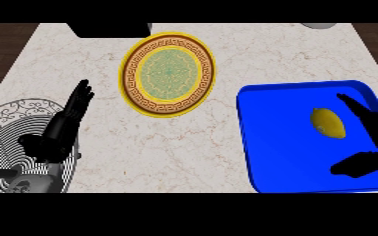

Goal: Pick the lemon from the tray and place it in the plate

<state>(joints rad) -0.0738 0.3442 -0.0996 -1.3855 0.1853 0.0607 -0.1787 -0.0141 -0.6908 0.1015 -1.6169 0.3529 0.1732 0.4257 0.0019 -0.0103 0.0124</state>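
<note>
**Lemon** [328, 123]: lies in the blue tray [280, 130] at the table's [221, 145] right, towards the tray's right side. Its long axis runs diagonally, with the far tip to the left.

**Your right hand** [358, 164]: fingers and thumb spread apart on either side of the lemon, not curled round it.

**Your left hand** [63, 125]: fingers straight, resting at the left over a black-and-white plate [22, 112].

**Yellow plate** [168, 74]: far centre, well apart from the tray.
</note>
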